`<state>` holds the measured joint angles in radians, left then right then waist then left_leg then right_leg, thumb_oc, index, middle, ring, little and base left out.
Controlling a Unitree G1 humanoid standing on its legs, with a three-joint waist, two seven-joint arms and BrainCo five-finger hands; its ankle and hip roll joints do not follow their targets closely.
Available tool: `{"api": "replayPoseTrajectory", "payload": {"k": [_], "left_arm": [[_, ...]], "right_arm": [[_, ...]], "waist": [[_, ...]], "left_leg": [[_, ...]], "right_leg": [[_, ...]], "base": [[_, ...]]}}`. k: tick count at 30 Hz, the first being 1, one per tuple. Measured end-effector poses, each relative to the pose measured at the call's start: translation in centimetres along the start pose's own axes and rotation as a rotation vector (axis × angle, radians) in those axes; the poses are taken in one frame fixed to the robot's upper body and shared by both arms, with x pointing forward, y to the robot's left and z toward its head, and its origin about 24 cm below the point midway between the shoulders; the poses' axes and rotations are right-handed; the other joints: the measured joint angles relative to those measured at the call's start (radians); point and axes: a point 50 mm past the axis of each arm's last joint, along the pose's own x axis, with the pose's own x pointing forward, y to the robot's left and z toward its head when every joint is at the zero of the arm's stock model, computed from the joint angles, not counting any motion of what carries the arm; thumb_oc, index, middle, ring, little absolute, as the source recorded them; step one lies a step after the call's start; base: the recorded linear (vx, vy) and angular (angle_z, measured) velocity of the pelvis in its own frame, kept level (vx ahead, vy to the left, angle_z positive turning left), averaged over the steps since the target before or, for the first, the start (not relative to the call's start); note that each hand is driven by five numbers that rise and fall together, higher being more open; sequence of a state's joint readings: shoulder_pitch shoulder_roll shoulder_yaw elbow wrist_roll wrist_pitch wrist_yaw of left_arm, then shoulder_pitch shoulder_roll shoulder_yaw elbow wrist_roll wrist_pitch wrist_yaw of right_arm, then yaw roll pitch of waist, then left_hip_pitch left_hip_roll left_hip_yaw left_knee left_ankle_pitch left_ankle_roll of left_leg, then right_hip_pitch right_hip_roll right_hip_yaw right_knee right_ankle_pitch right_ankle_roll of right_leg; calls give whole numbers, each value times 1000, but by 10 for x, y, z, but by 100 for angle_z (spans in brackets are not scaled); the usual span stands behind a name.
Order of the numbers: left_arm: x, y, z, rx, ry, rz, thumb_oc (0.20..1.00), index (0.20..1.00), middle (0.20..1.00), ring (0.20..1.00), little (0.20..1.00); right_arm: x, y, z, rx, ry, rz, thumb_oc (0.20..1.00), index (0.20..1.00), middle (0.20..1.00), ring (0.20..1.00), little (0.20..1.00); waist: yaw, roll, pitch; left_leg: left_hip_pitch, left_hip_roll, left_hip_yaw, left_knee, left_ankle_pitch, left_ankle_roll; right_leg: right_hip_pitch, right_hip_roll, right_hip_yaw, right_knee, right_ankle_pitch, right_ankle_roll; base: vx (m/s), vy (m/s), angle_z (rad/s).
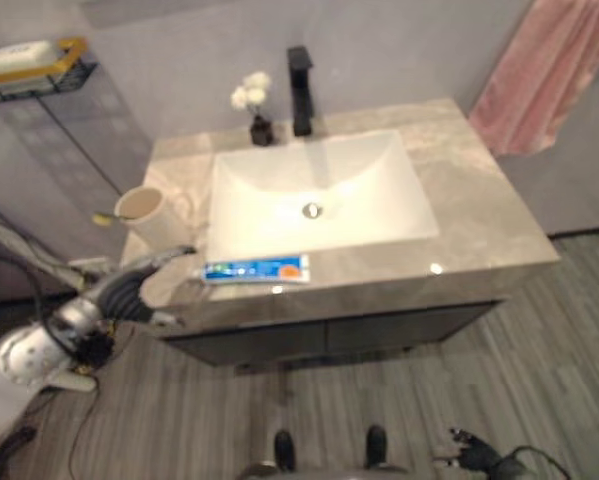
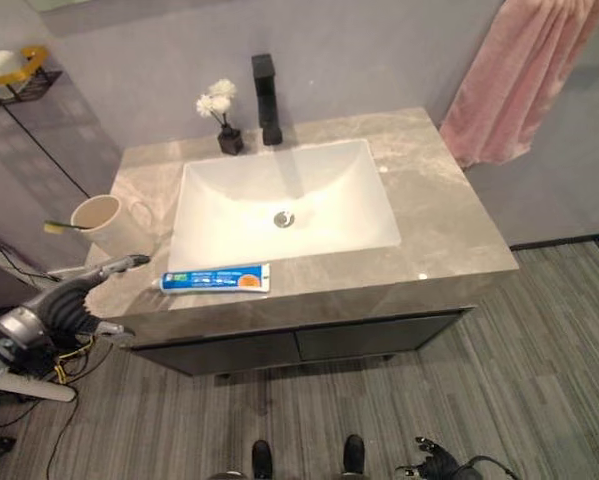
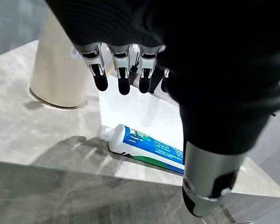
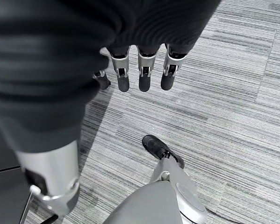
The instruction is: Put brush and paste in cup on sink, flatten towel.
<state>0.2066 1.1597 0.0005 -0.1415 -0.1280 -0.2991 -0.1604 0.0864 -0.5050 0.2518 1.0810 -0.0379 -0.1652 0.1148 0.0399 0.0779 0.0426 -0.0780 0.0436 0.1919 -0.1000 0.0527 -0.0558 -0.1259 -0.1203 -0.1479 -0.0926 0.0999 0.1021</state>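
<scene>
Left hand (image 2: 97, 277) hovers over the front left corner of the grey marbled stone countertop (image 2: 449, 225), fingers (image 3: 100, 74) extended and relaxed, thumb apart, holding nothing. Its fingertips point toward the white-capped cap end of the blue, white and orange toothpaste tube (image 2: 216, 279), near it but not touching.

Toothpaste tube lies flat on the counter's front strip, just in front of the white rectangular sink basin (image 2: 279, 205), lengthwise along the counter edge.

Cream ceramic cup (image 2: 103, 221) stands upright on the counter left of the basin, just behind the left hand. A yellow-green toothbrush (image 2: 61, 227) sticks out of its mouth, leaning toward the left.

Pink fabric towel (image 2: 519, 80) hangs on the wall behind the counter's right end, bunched in vertical folds.

Right hand (image 4: 142, 70) hangs low over the grey striped floor (image 4: 233, 116), fingers straight and loose, empty.

Matte black faucet (image 2: 267, 92) stands behind the basin at centre; small dark vase with white flowers (image 2: 222, 118) just to its left. Black wire shelf with yellow rim (image 1: 39, 68) on the wall at far left carries a pale bar-shaped item.
</scene>
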Motion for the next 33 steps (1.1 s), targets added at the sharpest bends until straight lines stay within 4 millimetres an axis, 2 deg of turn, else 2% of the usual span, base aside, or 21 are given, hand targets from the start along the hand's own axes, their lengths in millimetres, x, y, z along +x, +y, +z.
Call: {"api": "replayPoseTrajectory", "payload": {"k": [3,4,8,12,14,15,18,27,28,29,31,33], "left_arm": [[11,-10,-9,-77,10,22,1000,1000,1000,1000,1000],[11,-14,-13,-84,36,0,1000,1000,1000,1000,1000],[14,-13,-15,-84,41,0,1000,1000,1000,1000,1000],[21,-11,-16,-87,37,12,1000,1000,1000,1000,1000],[27,-20,-21,-146,48,15,1000,1000,1000,1000,1000],[29,-18,-20,-143,40,22,1000,1000,1000,1000,1000],[36,-20,-18,-161,26,26,1000,1000,1000,1000,1000],[42,-23,-16,-144,23,5,1000,1000,1000,1000,1000],[43,-23,-17,-142,27,4,843,843,843,843,843],[44,-23,-18,-119,32,-4,501,501,501,501,501],[47,-19,-19,-95,39,6,200,200,200,200,200],[49,-16,-20,-74,46,20,200,200,200,200,200]], "right_arm": [[0,1,-4,18,17,-5,1000,1000,1000,1000,1000],[2,2,0,30,14,-4,1000,1000,1000,1000,1000],[2,1,0,33,24,-8,1000,1000,1000,1000,1000],[3,0,4,32,9,-12,1000,1000,1000,1000,1000],[4,0,4,78,10,-20,1000,1000,1000,1000,1000],[4,-1,4,169,5,-40,1000,1000,1000,1000,1000],[4,-3,5,239,-1,-58,1000,1000,1000,1000,1000],[5,-5,11,238,-28,-68,1000,1000,1000,1000,1000],[5,-5,11,238,-29,-68,1000,1000,1000,1000,1000],[5,-6,12,237,-31,-69,1000,1000,1000,1000,1000],[6,-6,12,237,-31,-69,1000,1000,1000,1000,1000],[6,-5,13,232,-33,-67,1000,1000,1000,1000,1000]], "waist": [[-3,5,0],[-2,-1,3],[-26,-4,7],[-33,-12,18],[-33,-12,20],[-34,-13,23],[-36,-12,23],[-47,-17,24],[-47,-17,24],[-49,-20,26],[-49,-23,24],[-50,-25,24]], "left_leg": [[-13,-1,3,0,0,0],[-19,1,18,0,0,0],[-34,1,27,0,1,1],[-35,1,34,0,0,0],[-36,1,41,0,0,0],[-37,1,44,0,0,0],[-39,1,47,-1,-1,0],[-55,4,61,0,-1,1],[-55,4,61,0,-1,1],[-55,5,61,0,0,1],[-54,7,63,0,0,1],[-52,8,65,0,-1,1]], "right_leg": [[-19,1,14,0,1,0],[-34,1,19,0,4,-1],[-48,4,28,0,16,-3],[-55,4,36,0,16,-3],[-59,4,44,0,16,-3],[-67,5,47,0,16,-3],[-70,5,51,0,16,-3],[-89,12,70,4,28,-2],[-89,13,70,4,28,-2],[-89,14,70,0,28,-2],[-89,14,71,0,28,-2],[-89,15,70,0,28,-2]], "base": [[19,-15,-5],[14,-13,-24],[13,-9,-11],[19,-4,-5],[25,-8,-9],[31,-20,-9],[12,-7,-2],[12,-12,-5],[0,0,0],[0,0,0],[1,-4,-2],[0,-8,-4]]}}
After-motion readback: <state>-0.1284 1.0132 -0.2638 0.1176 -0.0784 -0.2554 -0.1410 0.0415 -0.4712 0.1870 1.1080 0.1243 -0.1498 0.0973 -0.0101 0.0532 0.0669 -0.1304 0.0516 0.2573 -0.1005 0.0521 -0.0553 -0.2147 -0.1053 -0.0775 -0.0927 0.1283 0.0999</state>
